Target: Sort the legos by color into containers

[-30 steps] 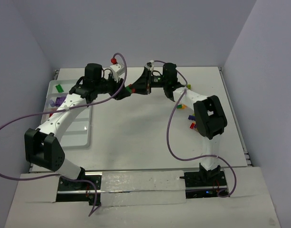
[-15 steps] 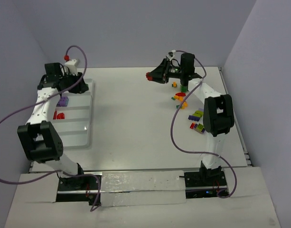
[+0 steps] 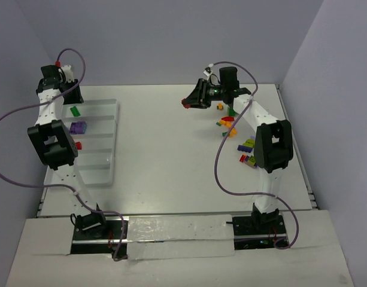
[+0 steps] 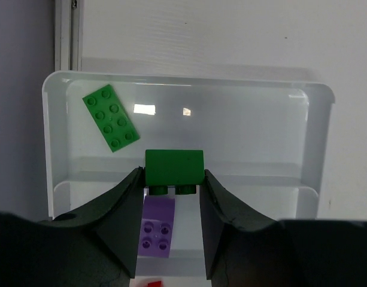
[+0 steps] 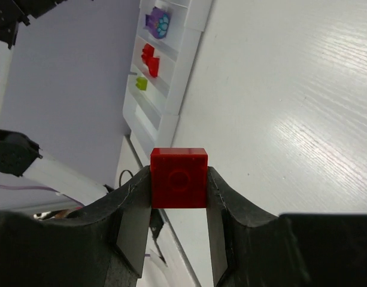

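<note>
My left gripper [image 4: 171, 177] is shut on a dark green lego [image 4: 174, 168] and holds it above the far compartment of the white tray [image 4: 189, 82]. A flat green lego [image 4: 111, 118] lies in that compartment, and a purple one [image 4: 157, 230] lies in the compartment beside it. In the top view the left gripper [image 3: 68, 95] hangs over the tray's [image 3: 114, 140] far left end. My right gripper [image 5: 179, 182] is shut on a red lego [image 5: 179, 177], raised over the far middle of the table [image 3: 186, 103].
Loose legos in several colours lie scattered at the right [image 3: 230, 124] and beside the right arm [image 3: 249, 154]. The tray also holds a red lego [image 3: 78, 144] and, in the right wrist view, a lime one [image 5: 141, 84]. Walls stand close behind and to both sides.
Both grippers were close together at the table's middle a second ago. The left arm has since swung left to the tray's far end with the green lego; the right drew back right with the red one.
</note>
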`<state>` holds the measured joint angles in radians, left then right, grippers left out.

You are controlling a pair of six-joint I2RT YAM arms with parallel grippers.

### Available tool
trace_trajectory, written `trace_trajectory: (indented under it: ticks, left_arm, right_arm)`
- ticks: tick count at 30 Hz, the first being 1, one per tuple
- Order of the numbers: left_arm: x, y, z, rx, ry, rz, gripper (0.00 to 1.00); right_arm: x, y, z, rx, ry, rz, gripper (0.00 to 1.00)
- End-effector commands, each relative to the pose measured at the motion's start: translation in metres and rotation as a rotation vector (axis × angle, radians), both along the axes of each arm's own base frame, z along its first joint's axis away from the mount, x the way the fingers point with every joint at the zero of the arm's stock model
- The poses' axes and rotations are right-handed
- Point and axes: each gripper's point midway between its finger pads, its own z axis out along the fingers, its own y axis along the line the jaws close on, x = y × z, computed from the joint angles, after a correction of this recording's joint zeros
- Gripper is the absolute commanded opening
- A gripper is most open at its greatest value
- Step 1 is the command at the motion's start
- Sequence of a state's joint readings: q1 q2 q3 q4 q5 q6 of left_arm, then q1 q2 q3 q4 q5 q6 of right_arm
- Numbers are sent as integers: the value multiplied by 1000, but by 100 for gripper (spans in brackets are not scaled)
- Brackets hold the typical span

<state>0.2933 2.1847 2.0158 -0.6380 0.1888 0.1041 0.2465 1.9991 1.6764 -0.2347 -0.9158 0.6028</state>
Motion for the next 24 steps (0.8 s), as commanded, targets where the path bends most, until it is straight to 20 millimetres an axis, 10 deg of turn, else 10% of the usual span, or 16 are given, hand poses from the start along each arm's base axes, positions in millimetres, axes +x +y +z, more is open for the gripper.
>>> trace_trajectory:
  ticks: [1,11,24]
  left_arm:
    - [19,12,5,39,-20,52,4]
    - [34,27,-48,64,31,97,9]
    - [39,34,-60,88,49,106,60]
  right_arm:
    - [-3,-1,28,-30,-123,15,0]
    - [-4,4,19,-82,-148,43,0]
    - [-18,17,20,-194,-246,91,0]
